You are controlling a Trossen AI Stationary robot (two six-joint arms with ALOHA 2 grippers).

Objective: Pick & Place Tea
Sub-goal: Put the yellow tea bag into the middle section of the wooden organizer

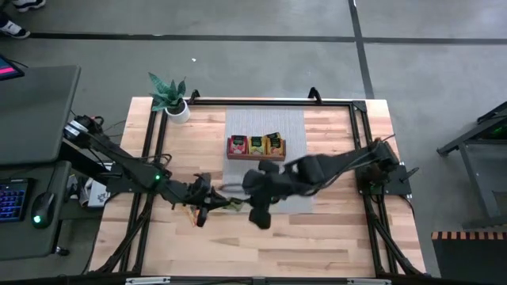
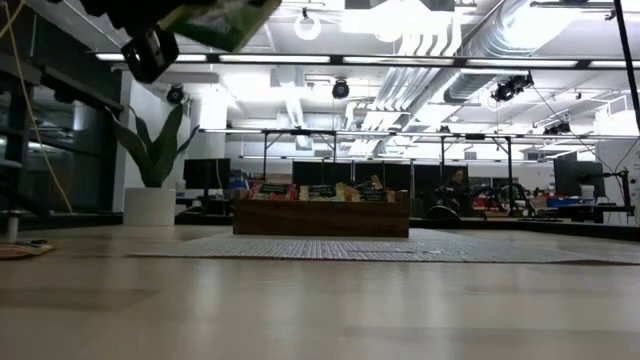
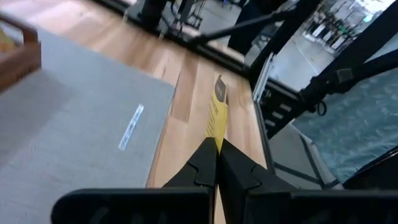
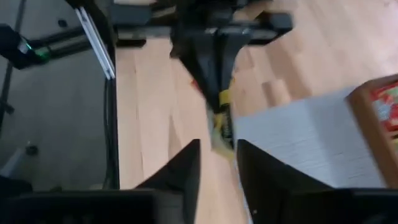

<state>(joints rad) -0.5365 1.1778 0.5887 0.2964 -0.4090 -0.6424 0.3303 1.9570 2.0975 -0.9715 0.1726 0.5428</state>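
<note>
Edgewise, the yellow tea packet (image 3: pixel 217 115) sits clamped in the left pincer (image 3: pixel 217 148), right pincer (image 4: pixel 217 149) parted just beside.

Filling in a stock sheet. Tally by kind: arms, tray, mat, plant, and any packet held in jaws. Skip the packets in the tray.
Left arm, right arm: 2
Tray: 1
Mat: 1
Plant: 1
Yellow packet, in the left jaws: 1
Total: 6

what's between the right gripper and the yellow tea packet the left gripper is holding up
Nothing. In the right wrist view, the right gripper faces the yellow tea packet pinched in the left gripper, with only open air over the wooden table between them.
</note>
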